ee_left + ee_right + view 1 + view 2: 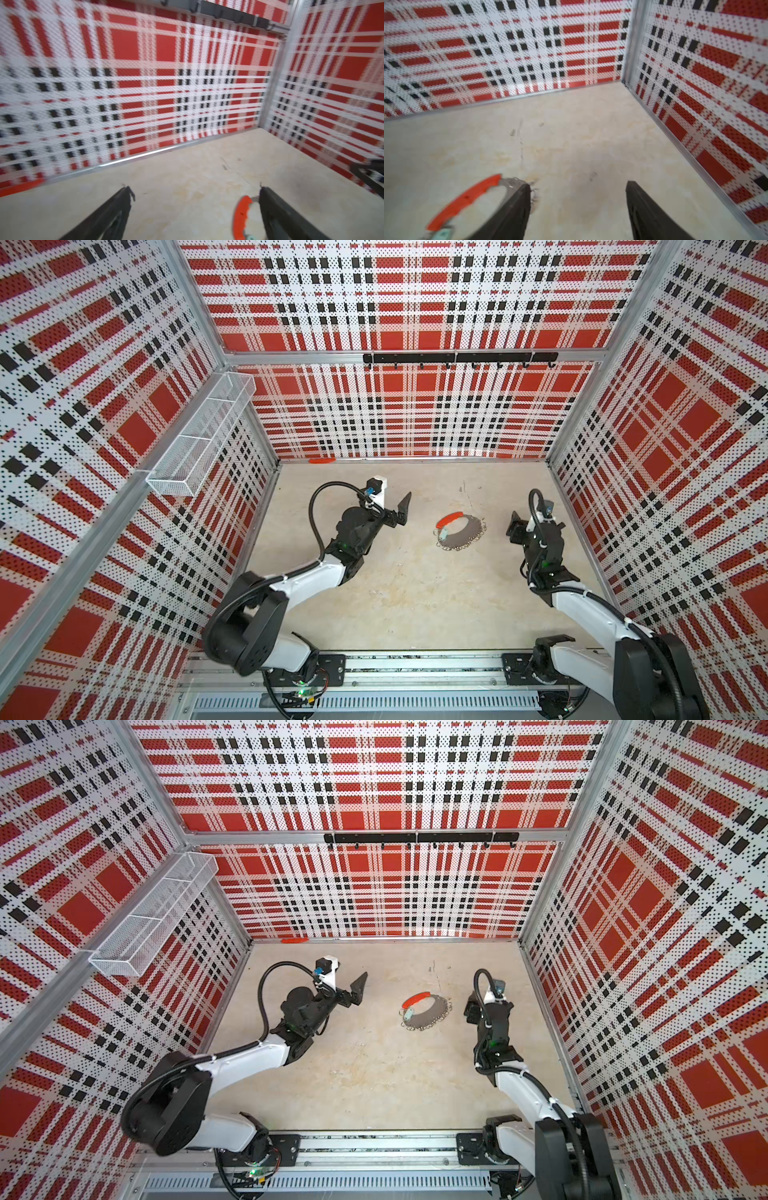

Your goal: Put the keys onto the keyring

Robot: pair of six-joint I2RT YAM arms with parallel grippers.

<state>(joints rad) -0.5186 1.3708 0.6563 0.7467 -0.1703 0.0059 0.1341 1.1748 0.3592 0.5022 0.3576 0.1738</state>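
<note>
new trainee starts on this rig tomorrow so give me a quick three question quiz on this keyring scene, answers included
1. True or false: the left tool is shut on the keyring.
2. Where does the teal-tagged key lie? A pinched in a tool; B against the keyring's rim, by one end of its red section; C far from the keyring, on its own.
3. Fill in: the keyring lies on the ___, between the left tool and the right tool.
Key: 1 false, the left tool is open and empty. 2 B. 3 table.
</note>
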